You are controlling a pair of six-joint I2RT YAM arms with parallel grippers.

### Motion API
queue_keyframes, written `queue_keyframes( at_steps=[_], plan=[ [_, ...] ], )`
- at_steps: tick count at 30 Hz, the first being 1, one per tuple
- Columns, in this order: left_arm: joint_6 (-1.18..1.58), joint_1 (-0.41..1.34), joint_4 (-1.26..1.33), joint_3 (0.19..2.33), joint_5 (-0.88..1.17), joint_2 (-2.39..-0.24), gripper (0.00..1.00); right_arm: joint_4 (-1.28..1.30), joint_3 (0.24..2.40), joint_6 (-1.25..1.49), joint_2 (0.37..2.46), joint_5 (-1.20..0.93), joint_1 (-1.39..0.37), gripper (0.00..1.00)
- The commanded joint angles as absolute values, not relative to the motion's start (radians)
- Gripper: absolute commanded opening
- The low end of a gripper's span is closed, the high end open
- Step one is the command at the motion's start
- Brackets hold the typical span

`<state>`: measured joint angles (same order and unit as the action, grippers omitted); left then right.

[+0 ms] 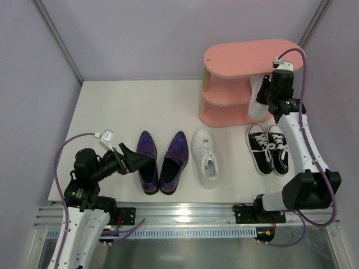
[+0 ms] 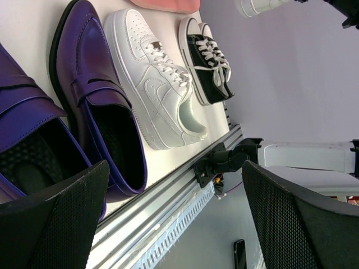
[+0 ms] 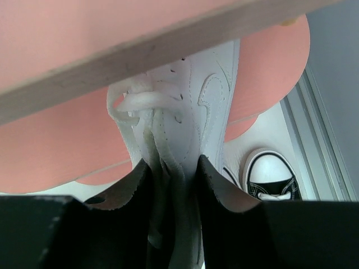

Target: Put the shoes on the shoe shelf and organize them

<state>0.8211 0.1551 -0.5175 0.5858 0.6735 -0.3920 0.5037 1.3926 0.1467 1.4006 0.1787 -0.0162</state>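
Observation:
The pink shoe shelf (image 1: 224, 115) stands at the back right. My right gripper (image 1: 262, 94) is shut on a white sneaker (image 1: 257, 103) and holds it in the shelf's middle tier; in the right wrist view the sneaker (image 3: 190, 106) is pinched between my fingers under a pink board (image 3: 67, 45). The other white sneaker (image 1: 205, 157) lies on the table. The purple loafers (image 1: 162, 161) lie left of it, the black canvas sneakers (image 1: 267, 148) right of it. My left gripper (image 1: 133, 158) is open and empty above the table near the left loafer.
A metal rail (image 1: 185, 216) runs along the table's near edge. Grey walls close in the left, back and right sides. A phone (image 2: 239, 253) lies on the floor below the rail.

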Motion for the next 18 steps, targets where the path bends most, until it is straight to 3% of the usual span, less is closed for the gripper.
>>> queue_keyframes(
  at_steps=[1,6,11,18],
  plan=[
    [0.801,0.155,-0.517,0.627,0.675,-0.394,1.0,0.209,1.347,0.221,1.353,0.19,-0.018,0.04],
    [0.81,0.155,-0.509,0.63,0.672,-0.394,1.0,0.117,1.287,0.262,1.315,0.164,-0.017,0.11],
    [0.816,0.155,-0.512,0.634,0.669,-0.39,1.0,0.14,1.334,0.275,1.33,0.13,-0.018,0.39],
    [0.818,0.155,-0.518,0.634,0.667,-0.391,1.0,0.155,1.359,0.284,1.287,0.132,-0.018,0.54]
  ],
)
